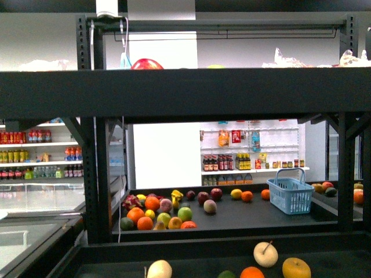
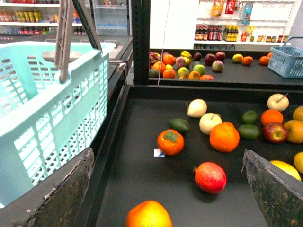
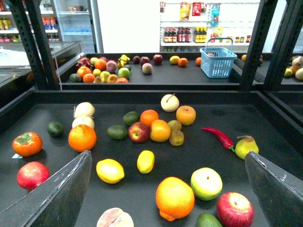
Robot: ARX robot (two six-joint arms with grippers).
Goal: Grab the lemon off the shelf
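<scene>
Lemon (image 3: pixel 110 170) first: you have it lying on the black tier of the shelf (image 3: pixel 265 118), just beside a slimmer yellow fruit (image 3: pixel 146 161) and near an orange (image 3: pixel 82 137). Your left gripper (image 2: pixel 166 155) hangs over that tier, spread wide with nothing in it, a pale teal basket (image 2: pixel 47 118) close alongside; the lemon peeks out behind one of its fingers. Your right gripper (image 3: pixel 168 155) is spread wide too, empty, and the lemon shows between its two fingers, untouched.
</scene>
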